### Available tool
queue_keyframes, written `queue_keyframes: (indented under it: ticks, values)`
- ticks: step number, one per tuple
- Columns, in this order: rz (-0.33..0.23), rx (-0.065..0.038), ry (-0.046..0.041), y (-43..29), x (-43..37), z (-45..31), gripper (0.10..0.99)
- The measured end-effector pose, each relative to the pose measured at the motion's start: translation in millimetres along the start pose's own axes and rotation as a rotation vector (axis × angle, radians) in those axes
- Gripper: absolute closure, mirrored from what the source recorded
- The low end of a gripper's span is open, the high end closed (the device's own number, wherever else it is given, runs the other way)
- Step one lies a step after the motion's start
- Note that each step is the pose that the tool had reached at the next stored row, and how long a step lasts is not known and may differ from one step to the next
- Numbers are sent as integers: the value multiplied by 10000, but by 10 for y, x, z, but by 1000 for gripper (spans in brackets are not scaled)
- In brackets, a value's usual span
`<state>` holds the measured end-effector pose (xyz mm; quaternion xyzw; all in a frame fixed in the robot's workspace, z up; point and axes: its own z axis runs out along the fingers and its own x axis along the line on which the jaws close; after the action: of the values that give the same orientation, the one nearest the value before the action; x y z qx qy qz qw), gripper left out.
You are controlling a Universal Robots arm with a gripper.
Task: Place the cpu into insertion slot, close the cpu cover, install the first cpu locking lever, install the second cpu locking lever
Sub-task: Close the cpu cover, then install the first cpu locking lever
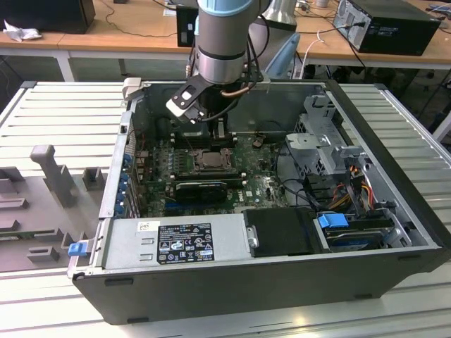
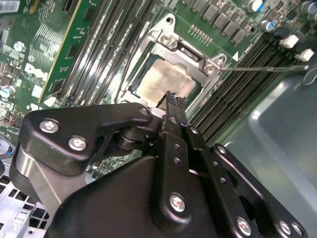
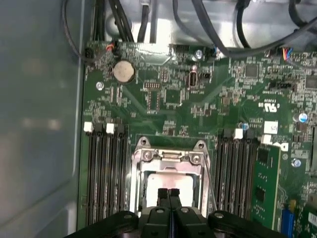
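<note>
The cpu (image 3: 168, 181) (image 2: 166, 82) lies flat in the insertion slot (image 1: 211, 159), its pale metal top showing through the window of the cpu cover (image 3: 168, 159) (image 2: 190, 57), which lies down over it. My gripper (image 3: 169, 194) (image 2: 171, 98) hangs just above the chip's near edge, its two black fingers pressed together with nothing between them. A thin locking lever (image 2: 262, 68) (image 3: 211, 186) sticks out from one corner of the socket, raised off the board. In the exterior view the arm's wrist (image 1: 215, 56) stands over the back of the case.
Long black memory slots (image 3: 106, 173) (image 3: 237, 173) flank the socket on both sides. A coin battery (image 3: 124, 71) and black cables (image 3: 124, 20) lie beyond it. In the exterior view, a power supply (image 1: 176, 243), a drive cage (image 1: 328, 148) and the case walls (image 1: 120, 162) hem in the board.
</note>
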<state>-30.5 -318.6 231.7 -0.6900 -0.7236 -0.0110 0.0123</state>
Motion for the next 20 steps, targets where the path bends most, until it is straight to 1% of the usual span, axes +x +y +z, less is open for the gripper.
queue_keyframes:
  ticks: [8,20]
  values:
    - [-1,0,0,-31,1,0,980]
    - [-1,-1,2,-35,2,-21,980]
